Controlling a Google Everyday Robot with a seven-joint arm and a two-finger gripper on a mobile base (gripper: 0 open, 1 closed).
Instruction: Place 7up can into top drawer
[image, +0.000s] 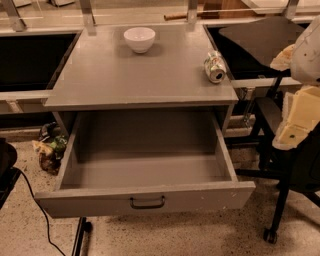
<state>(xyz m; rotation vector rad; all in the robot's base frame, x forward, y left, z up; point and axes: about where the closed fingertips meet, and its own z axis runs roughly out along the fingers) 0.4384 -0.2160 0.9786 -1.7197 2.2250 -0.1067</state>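
Plainly, the small green-and-white aluminium 7up can (215, 66) lies sideways, upper left of the cream claw (294, 122) at the frame's right edge; the two are apart.

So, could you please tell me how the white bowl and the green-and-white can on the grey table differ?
The white bowl stands upright; the green-and-white aluminium 7up can lies on its side. The bowl sits at the back middle, the can near the right edge. Both rest on the grey table, outside the open grey top drawer. The pincer hangs at the right, touching neither.
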